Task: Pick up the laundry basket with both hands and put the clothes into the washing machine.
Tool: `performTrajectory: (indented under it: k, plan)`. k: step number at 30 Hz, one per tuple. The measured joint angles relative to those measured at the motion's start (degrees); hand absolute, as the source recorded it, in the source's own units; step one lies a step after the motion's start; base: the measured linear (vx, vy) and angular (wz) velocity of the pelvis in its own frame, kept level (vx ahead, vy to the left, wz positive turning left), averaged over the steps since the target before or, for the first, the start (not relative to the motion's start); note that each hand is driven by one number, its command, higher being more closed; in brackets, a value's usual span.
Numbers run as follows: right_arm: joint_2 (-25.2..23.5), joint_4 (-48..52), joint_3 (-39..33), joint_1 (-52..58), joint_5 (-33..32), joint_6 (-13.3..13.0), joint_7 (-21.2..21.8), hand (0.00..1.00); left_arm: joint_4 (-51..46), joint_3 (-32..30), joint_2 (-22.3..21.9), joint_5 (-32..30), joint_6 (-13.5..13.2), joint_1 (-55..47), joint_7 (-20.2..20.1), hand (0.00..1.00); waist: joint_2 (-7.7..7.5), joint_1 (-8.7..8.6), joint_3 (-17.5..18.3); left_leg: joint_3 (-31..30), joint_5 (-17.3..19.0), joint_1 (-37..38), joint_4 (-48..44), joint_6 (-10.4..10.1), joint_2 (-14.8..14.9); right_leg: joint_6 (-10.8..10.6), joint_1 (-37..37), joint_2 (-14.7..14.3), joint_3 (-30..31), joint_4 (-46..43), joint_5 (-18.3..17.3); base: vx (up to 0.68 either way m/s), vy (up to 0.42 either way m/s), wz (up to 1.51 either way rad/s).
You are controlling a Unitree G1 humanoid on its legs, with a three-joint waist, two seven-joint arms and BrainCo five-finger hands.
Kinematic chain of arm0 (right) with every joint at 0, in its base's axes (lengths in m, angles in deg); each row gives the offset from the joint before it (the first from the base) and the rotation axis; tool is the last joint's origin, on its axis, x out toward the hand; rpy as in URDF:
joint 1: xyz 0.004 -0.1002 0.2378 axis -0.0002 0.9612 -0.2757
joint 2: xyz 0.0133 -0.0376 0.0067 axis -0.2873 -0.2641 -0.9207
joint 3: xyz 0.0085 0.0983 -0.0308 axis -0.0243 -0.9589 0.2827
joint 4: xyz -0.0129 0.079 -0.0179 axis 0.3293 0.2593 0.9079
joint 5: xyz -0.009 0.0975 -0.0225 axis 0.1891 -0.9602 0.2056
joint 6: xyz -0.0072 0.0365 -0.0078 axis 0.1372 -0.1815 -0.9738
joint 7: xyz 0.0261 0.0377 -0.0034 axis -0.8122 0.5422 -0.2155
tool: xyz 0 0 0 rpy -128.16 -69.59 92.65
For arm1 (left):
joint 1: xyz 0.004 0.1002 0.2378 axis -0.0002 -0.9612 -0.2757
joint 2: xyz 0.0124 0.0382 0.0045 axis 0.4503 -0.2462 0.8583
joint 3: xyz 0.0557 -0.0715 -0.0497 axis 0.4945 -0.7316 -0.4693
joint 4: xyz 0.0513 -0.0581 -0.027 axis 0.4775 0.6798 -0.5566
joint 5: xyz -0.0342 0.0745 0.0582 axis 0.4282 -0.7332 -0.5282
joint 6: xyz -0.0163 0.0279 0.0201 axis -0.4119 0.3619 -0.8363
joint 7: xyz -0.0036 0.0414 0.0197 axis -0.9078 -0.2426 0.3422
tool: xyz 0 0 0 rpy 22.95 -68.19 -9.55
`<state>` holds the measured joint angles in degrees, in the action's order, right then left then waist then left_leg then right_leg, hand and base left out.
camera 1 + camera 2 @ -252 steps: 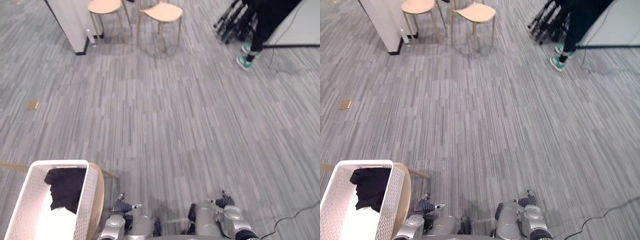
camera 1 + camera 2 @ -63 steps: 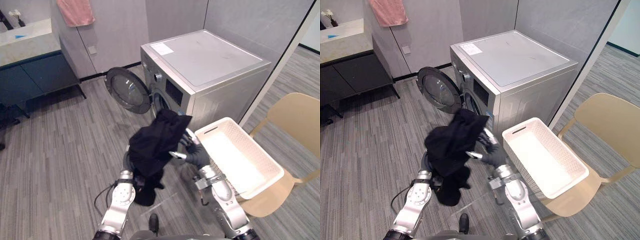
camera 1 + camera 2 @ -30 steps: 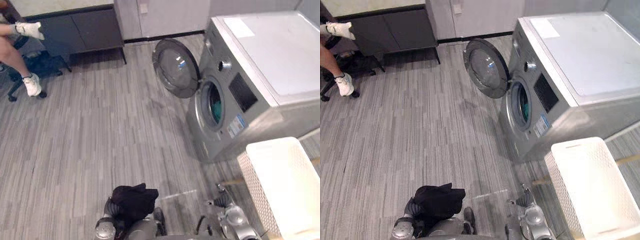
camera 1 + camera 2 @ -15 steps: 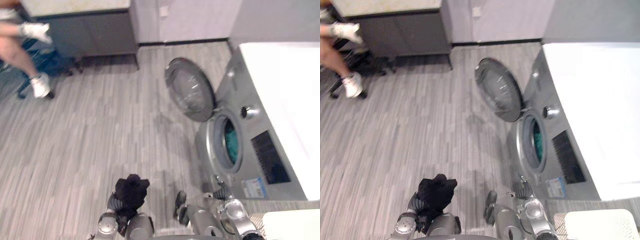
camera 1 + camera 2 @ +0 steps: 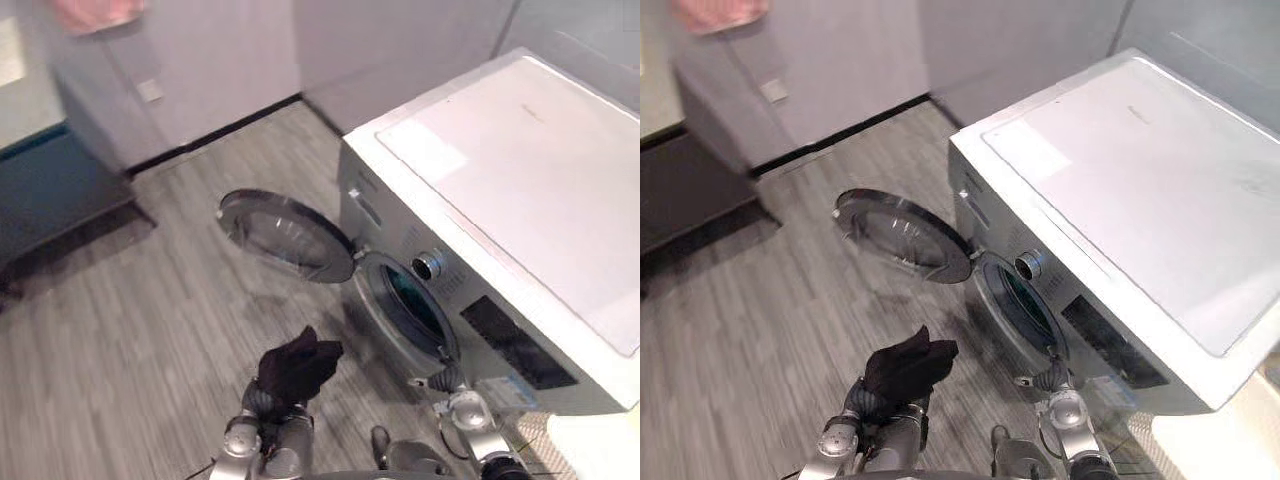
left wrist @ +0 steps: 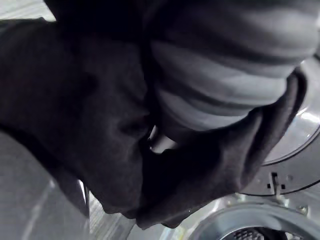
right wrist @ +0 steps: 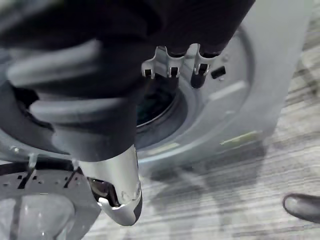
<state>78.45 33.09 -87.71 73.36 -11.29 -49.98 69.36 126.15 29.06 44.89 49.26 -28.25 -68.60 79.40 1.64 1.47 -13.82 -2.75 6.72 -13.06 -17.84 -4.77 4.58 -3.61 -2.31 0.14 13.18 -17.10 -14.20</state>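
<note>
My left hand (image 5: 262,402) is low in front of me, shut on a bunched black garment (image 5: 297,366) that stands up above it; the cloth (image 6: 75,100) wraps the fingers in the left wrist view. The silver washing machine (image 5: 500,190) stands to the right. Its round door (image 5: 285,235) is swung open and something teal lies inside the drum opening (image 5: 412,305). My right hand (image 5: 447,378) hangs just below that opening, its fingers (image 7: 170,67) straight and holding nothing. A corner of the white laundry basket (image 5: 600,440) shows at the lower right.
A dark blue cabinet (image 5: 50,190) stands at the far left against the grey wall, with a pink towel (image 5: 95,12) hanging above it. Grey plank floor (image 5: 150,330) lies open between the cabinet and the machine's door.
The whole picture has swung, so the camera has moved. The black garment stays in my left hand, now closer to the open door. My right hand remains open beneath the drum.
</note>
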Motion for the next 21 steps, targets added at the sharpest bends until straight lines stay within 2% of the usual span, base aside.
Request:
performTrajectory:
  k: [2, 4, 5, 6, 7, 8, 9, 11, 13, 14, 15, 17, 18, 19, 21]
  plan:
    - [-0.6, 0.0, 0.9, 0.6, 0.0, 0.1, 0.0, 0.0, -0.1, 0.8, 0.9, 0.0, 0.0, 0.6, 0.0, 1.0, -0.99, 0.01, 0.4, 5.2, 1.2, 1.3, 0.0, 2.0, -1.2, -0.9, -2.6, 2.2, -0.3, -3.3, -0.4, 0.09, 0.276, -1.1]
    - [-1.0, -0.2, 2.1, -0.5, 0.0, 0.1, 0.0, 0.0, -0.1, 0.6, 1.8, 0.0, 0.0, 0.8, 0.1, 1.0, -1.05, 0.18, 0.4, 10.3, 1.4, 2.1, 0.3, 3.6, -1.1, -1.9, -5.1, 4.8, -6.1, -4.9, 0.3, 0.06, 0.225, -1.36]
    - [-1.1, -0.5, 2.9, -1.2, 0.0, 0.1, 0.0, 0.0, -0.1, 0.6, 2.9, 0.0, 0.1, 1.0, 0.0, 1.0, -1.2, 0.36, 0.4, 13.5, 1.4, 2.7, 1.0, 4.2, -1.1, -2.1, -6.2, 7.7, -15.5, -4.6, 0.6, 0.07, 0.145, -1.18]
    - [-1.1, -1.8, 3.2, -1.5, 0.0, 0.0, 0.0, 0.0, -0.4, 0.4, 3.4, 0.0, 0.4, 1.9, 0.2, 1.0, -1.22, 0.34, 0.3, 15.6, 1.5, 3.7, 1.9, 4.5, -1.0, -0.8, -5.7, 10.3, -26.7, -4.0, 1.1, 0.08, 0.118, -0.98]
    - [-1.1, -2.5, 3.2, -2.0, 0.0, 0.0, 0.0, 0.0, -0.4, 0.4, 3.6, 0.0, 0.4, 1.9, 0.1, 1.0, -0.92, 0.26, 0.3, 15.8, 1.5, 4.0, 2.0, 4.5, -0.7, -0.4, -5.0, 11.5, -31.1, -3.5, 1.7, 0.1, 0.068, -0.82]
    - [-1.2, -3.3, 3.4, -2.5, 0.0, 0.0, 0.0, 0.0, -1.1, 0.3, 4.2, 0.0, 0.3, 2.3, 0.1, 1.0, -0.99, 0.5, 0.3, 18.0, 1.5, 5.4, 2.8, 4.5, 0.2, -0.3, -4.0, 12.6, -38.2, -2.8, 2.9, 0.11, 0.002, -0.77]
    - [-1.1, -4.1, 3.4, -2.4, 0.0, -0.1, 0.0, 0.0, -1.3, 0.3, 4.8, 0.0, 0.3, 2.3, 0.1, 1.0, -1.23, 0.68, 0.3, 19.1, 1.5, 6.2, 3.2, 4.5, 0.6, 0.4, -3.6, 12.3, -39.7, -2.2, 3.5, 0.09, -0.028, -0.74]
    - [-0.7, -4.9, 2.8, -2.4, 0.0, -0.1, -0.2, 0.0, -1.3, 0.3, 5.1, -0.1, 0.3, 2.5, 0.1, 1.0, -1.27, 0.23, 0.3, 20.4, 1.6, 7.2, 2.8, 4.3, 1.3, 0.2, -2.6, 10.8, -38.1, -0.1, 3.8, 0.06, -0.09, -0.46]
    - [-0.6, -5.0, 2.8, -1.8, -0.2, 0.0, -0.2, 0.0, -1.2, 0.4, 5.0, -0.2, 0.3, 2.4, 0.0, 1.0, -1.21, -0.61, 0.2, 20.6, 2.5, 6.8, -0.6, 3.0, 3.3, 0.4, -0.5, 9.0, -37.7, 3.3, 4.8, 0.04, -0.08, -0.36]
    - [-0.7, -5.4, 2.8, -1.3, -0.6, 0.0, -0.2, 0.0, -1.2, 0.3, 4.9, -0.6, 0.4, 2.4, 0.0, 1.0, -1.3, -0.34, 0.2, 21.0, 3.3, 5.7, -5.8, 1.8, 5.5, 0.7, 0.5, 7.4, -36.1, 5.4, 5.2, 0.0, -0.091, -0.63]
    - [-0.4, -5.4, 2.9, -0.7, -1.3, 0.0, -0.3, 0.0, -1.3, 0.2, 4.5, -0.7, 0.4, 2.4, 0.0, 1.0, -1.25, 0.16, 0.1, 20.6, 3.3, 3.4, -13.6, 1.7, 7.9, 1.0, 1.6, 6.0, -34.5, 6.5, 5.4, 0.02, -0.138, -0.77]
    - [0.8, -5.7, 3.0, -0.7, -1.8, 0.0, -1.2, 0.0, -1.3, 0.2, 3.4, -0.6, 0.4, 1.4, 0.0, 1.0, 0.25, 0.85, -0.6, 17.3, 3.4, 1.4, -23.7, 2.0, 10.5, 1.7, 3.3, 3.9, -30.3, 6.2, 5.4, 0.08, -0.058, -1.17]
    - [1.3, -6.1, 2.7, -1.4, -2.2, 0.2, -1.5, 0.0, -1.2, 0.3, 2.2, -0.4, 0.7, 0.9, -0.1, 1.0, 0.35, 1.09, -0.8, 12.2, 5.3, -0.2, -24.7, 1.5, 9.2, 1.8, 2.9, 3.8, -27.7, 5.0, 5.3, 0.11, 0.052, -1.31]
    - [1.7, -6.6, 1.9, -2.0, -2.2, 0.4, -1.6, 0.0, -1.3, 0.5, 1.8, -0.3, 0.8, 1.0, -0.1, 1.0, 0.65, 0.89, -1.0, 9.7, 6.1, -0.2, -22.6, 0.7, 7.8, 1.8, 2.4, 4.1, -26.3, 4.3, 5.3, 0.1, 0.101, -1.1]
    - [2.0, -7.2, -0.1, -2.1, -2.2, 0.6, -2.3, 0.0, -1.3, 0.6, 1.5, 0.0, 0.9, 1.5, -0.1, 1.0, 0.52, 0.72, -1.3, 4.8, 6.7, -0.2, -17.1, 0.7, 5.5, 1.8, 1.7, 4.5, -23.3, 3.5, 5.3, 0.06, 0.162, -0.86]
